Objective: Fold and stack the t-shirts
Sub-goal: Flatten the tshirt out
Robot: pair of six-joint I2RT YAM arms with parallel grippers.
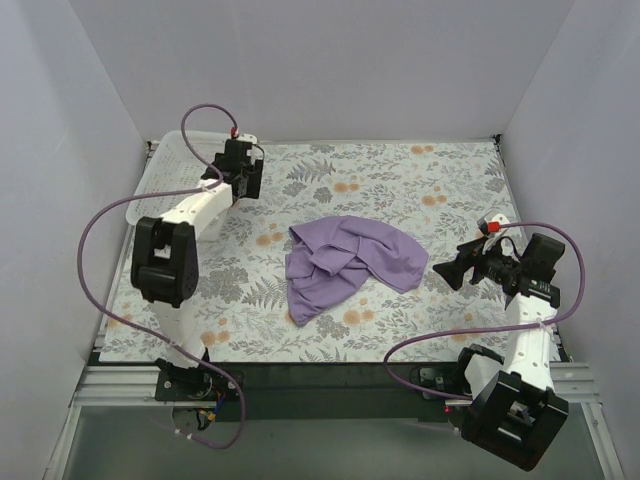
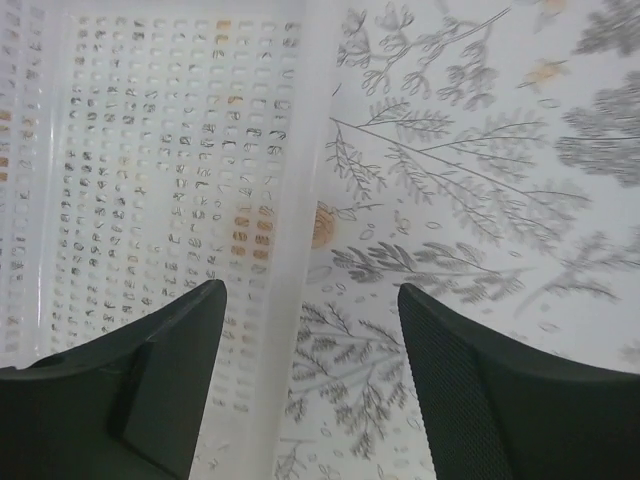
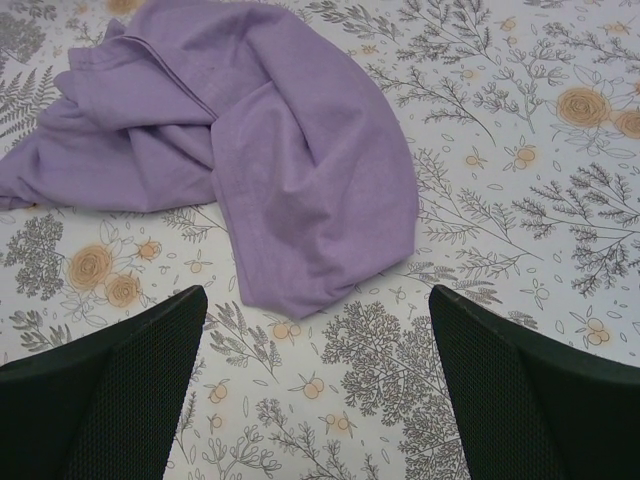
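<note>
One t-shirt (image 1: pixel 345 265) on floral table (image 1: pixel 400 190), white walls (image 1: pixel 320 70); left gripper (image 2: pixel 310 290), right gripper (image 3: pixel 317 292) released

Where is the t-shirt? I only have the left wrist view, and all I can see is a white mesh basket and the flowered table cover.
Observer: The t-shirt lies near the middle of the table, well to the right of the left gripper and apart from it.
Operator: Is it folded yet?
Observer: No. It is bunched up with deep creases, and one smoother rounded flap spreads toward the right arm's side.
Operator: Is the right arm holding any of it?
Observer: No. The right gripper points at that flap with its jaws wide open and empty, just short of the cloth's edge.
</note>
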